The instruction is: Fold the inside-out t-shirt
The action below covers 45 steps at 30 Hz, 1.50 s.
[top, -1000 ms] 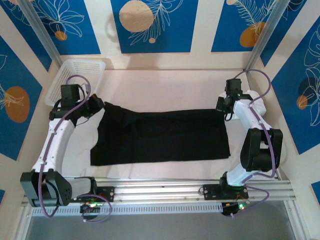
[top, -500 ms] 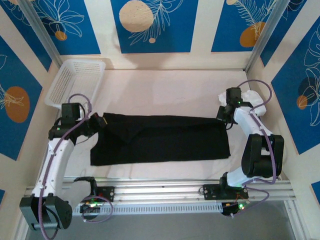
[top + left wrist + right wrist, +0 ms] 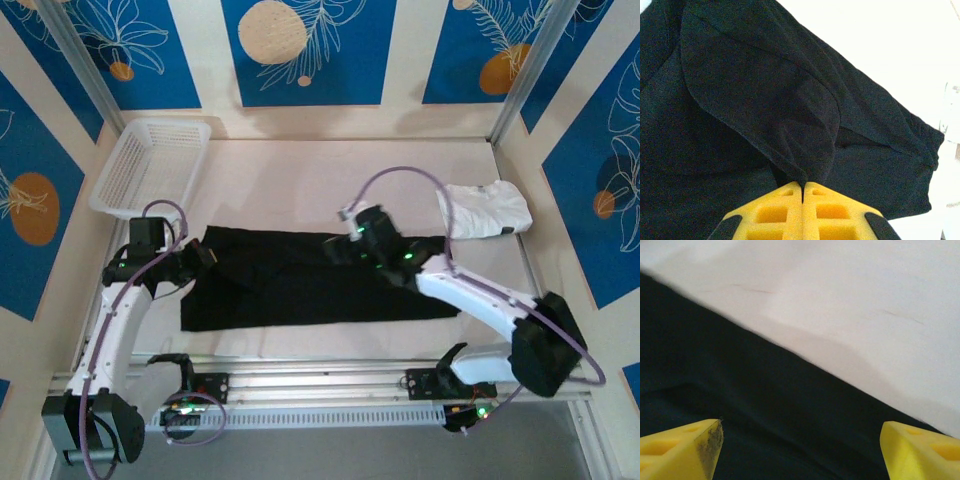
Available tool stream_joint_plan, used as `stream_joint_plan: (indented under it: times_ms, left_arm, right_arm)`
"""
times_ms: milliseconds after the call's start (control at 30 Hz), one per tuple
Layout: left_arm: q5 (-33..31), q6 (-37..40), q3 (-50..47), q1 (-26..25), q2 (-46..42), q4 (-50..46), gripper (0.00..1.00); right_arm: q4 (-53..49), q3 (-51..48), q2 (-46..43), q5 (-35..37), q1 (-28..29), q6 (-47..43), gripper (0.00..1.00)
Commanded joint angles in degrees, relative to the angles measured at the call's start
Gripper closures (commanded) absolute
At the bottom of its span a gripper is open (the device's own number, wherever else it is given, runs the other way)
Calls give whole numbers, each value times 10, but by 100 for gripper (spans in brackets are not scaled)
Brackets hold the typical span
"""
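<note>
The black t-shirt (image 3: 300, 290) lies as a long band across the table, no print showing. My left gripper (image 3: 203, 252) is at its far left end, shut on a pinched fold of the black cloth (image 3: 765, 100); the yellow fingertips (image 3: 803, 184) meet with the fabric rising from between them. My right gripper (image 3: 335, 247) hovers over the middle of the shirt's far edge. Its yellow fingers (image 3: 695, 442) stand wide apart, open (image 3: 800, 435), with black cloth (image 3: 765, 400) below and nothing held.
A small white folded garment (image 3: 485, 208) lies at the far right of the pale table (image 3: 300, 185). A white mesh basket (image 3: 150, 165) stands at the back left. The metal rail (image 3: 380, 375) runs along the near edge.
The right arm has left the shirt's far right corner and swung left to the middle, uncovering the white garment. The left gripper, still holding cloth, drew nearer then shifted slightly right.
</note>
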Motion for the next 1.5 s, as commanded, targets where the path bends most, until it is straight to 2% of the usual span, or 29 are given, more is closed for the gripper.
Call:
stream_joint_plan:
  times_ms: [0,100,233,333,433,567,733,833,900,1000,1200,1300,1467]
  left_arm:
    - [11,15,14,7,2,10,100]
    - [14,13,13,6,4,18,100]
    - [20,10,6,7,7,31,100]
    - [29,3,-3,6,9,43,100]
    - [31,2,-8,6,8,46,100]
    - [29,5,-6,7,9,42,100]
    - [24,1,-3,8,12,40,100]
    - [13,2,-1,9,13,36,100]
    - [8,1,-3,10,13,36,100]
    - [0,0,-7,11,13,36,100]
    - [-36,13,-13,13,-1,15,100]
    - [-55,18,-25,13,-16,-1,100]
    - [-54,0,-68,10,-53,-16,100]
  right_arm:
    - [153,31,94,7,107,-52,17]
    - [231,76,188,43,178,-85,16]
    - [301,121,281,100,230,-131,13]
    - [333,146,336,140,248,-153,9]
    - [370,174,389,215,262,-175,5]
    - [409,214,443,326,273,-201,5]
    - [419,228,466,412,277,-215,9]
    - [415,202,443,438,275,-218,18]
    - [379,187,421,444,272,-197,28]
    - [329,167,393,426,273,-180,47]
    - [266,133,359,357,281,-185,80]
    - [235,121,340,312,282,-189,90]
    - [165,86,298,208,284,-191,100]
